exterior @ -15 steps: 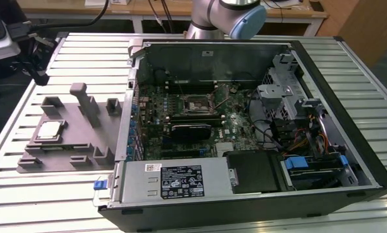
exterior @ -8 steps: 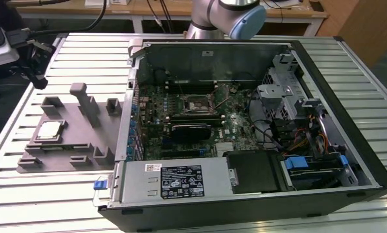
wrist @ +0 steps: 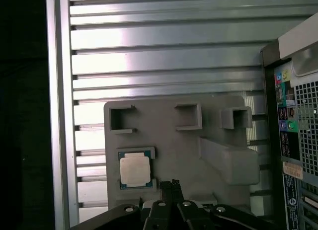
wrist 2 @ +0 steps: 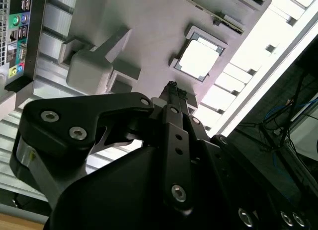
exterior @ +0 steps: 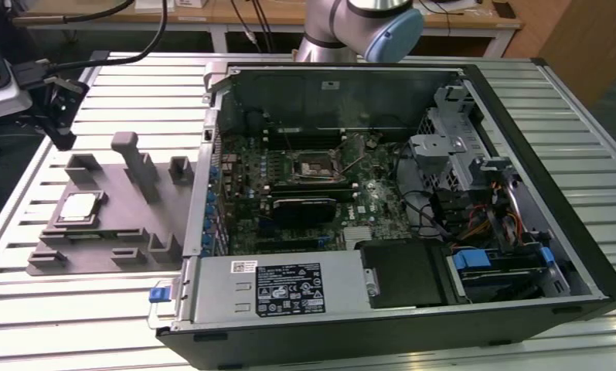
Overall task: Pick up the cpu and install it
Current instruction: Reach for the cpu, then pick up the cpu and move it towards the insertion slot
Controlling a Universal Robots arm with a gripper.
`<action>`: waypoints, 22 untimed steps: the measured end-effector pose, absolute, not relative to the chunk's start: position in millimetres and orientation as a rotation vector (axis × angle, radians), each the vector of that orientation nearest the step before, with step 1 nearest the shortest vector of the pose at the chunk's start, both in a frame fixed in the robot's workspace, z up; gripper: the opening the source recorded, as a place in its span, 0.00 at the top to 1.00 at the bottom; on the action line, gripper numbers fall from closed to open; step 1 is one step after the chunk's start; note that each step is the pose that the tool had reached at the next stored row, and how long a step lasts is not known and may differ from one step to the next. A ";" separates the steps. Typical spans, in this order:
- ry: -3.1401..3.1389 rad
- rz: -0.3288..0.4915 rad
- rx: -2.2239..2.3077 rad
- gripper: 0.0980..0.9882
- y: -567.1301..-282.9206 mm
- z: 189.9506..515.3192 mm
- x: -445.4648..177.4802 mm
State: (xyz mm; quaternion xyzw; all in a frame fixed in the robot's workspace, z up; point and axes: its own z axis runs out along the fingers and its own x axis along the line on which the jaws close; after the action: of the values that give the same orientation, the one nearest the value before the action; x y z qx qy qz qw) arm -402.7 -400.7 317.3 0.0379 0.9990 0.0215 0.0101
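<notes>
Cpu (wrist: 134, 170) lies flat in its pocket of the grey fixture (wrist: 189, 155) on the bench (wrist: 149, 51); we see our gripper (wrist: 171, 184) pinched together, empty, hovering just beside it, not over it.

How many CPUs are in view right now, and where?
1. The cpu sits in a pocket of the grey fixture plate, on the exterior view's left of the open computer case. Others may be hidden inside it.
</notes>
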 end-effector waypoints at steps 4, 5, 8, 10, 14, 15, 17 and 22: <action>3.120 0.067 0.119 0.99 -400.9 310.1 -404.4; 3.121 0.067 0.118 0.99 -401.0 308.4 -404.7; 3.122 0.067 0.119 0.99 -401.0 306.0 -404.9; 3.122 0.067 0.119 0.99 -401.0 306.0 -404.9; 3.122 0.067 0.119 0.99 -401.0 305.1 -404.9; 3.122 0.067 0.119 0.99 -401.0 304.9 -404.9; 3.122 0.067 0.119 0.99 -401.0 304.4 -405.0; 3.122 0.067 0.119 0.99 -401.0 303.4 -405.1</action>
State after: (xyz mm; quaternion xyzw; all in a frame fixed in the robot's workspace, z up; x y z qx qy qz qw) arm -405.1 -401.0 303.4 0.0380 0.9990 0.0214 0.0084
